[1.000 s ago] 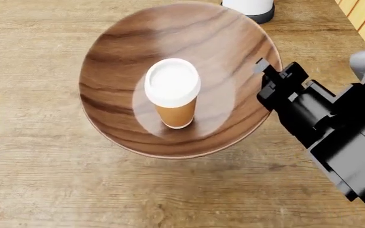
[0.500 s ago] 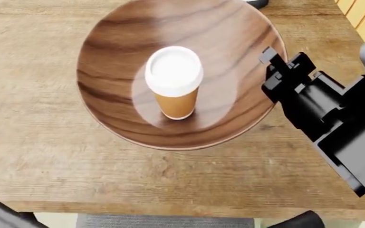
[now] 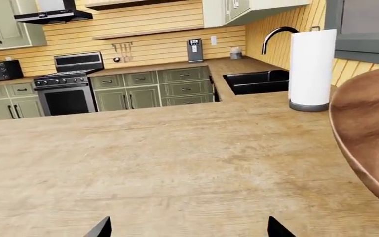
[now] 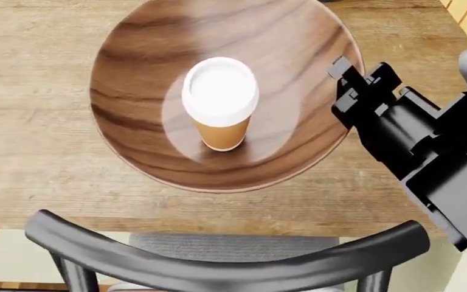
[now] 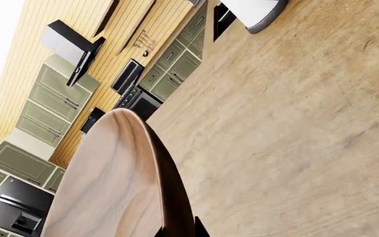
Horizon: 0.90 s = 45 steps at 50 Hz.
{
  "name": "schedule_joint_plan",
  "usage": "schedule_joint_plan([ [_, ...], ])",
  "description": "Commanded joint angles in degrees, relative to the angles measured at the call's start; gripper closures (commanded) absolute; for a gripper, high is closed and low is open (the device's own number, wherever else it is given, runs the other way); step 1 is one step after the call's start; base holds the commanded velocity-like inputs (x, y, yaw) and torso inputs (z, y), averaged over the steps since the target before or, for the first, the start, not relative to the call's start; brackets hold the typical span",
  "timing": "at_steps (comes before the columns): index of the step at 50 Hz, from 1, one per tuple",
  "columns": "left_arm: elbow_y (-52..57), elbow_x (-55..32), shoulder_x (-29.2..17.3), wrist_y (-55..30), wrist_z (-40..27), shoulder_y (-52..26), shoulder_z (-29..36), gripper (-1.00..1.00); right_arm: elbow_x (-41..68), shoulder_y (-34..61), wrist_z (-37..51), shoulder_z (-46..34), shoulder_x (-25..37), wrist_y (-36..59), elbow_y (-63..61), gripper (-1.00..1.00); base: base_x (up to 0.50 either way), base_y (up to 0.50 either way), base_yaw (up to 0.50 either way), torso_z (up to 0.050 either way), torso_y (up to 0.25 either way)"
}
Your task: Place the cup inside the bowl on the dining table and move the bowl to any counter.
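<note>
Bowl [image 4: 136, 109]: over the dining table [image 4: 22, 182], near its front edge; top rim cut off in the head view. It is lifted off the table.

Cup [image 4: 219, 100]: upright at the bowl's middle, lid on; its base touches the bowl floor.

Right gripper [image 4: 349, 91]: at the bowl's right rim, black arm slanting in from the lower right. The right wrist view shows the rim edge-on running between 2 dark fingertips; it appears clamped on the bowl.

Left gripper [image 3: 188, 228]: only 2 fingertips show, set wide apart above bare table.

Paper towel roll [image 3: 311, 69]: upright at the table's far edge.

Chair [image 4: 217, 258]: curved backrest at the table's front edge, legs cut off.
</note>
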Motion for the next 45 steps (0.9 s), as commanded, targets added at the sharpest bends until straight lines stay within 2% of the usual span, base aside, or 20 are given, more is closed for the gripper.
schedule_joint_plan([
  [1,0.43,-0.17,-0.48,-0.38,-0.37,0.66,-0.74,-1.00,0.80,-0.06,-2.89,-1.13,0.12,-1.20,-0.71,1.00,0.00,0.50,0.00,0.000,0.000],
  [24,0.55,-0.62,-1.01,0.34,-0.58,1.11,-0.81,-1.00,2.41,-1.70,-0.83,-1.45,0.28,-1.60,-1.73,1.00,-0.05,0.50,0.00,0.000,0.000],
  [45,0.58,-0.95,-1.41,1.00,-0.74,1.35,-0.82,-1.00,4.42,-1.90,0.77,-1.62,0.54,-2.01,-1.99,1.00,-0.19,0.50,0.00,0.001,0.000],
])
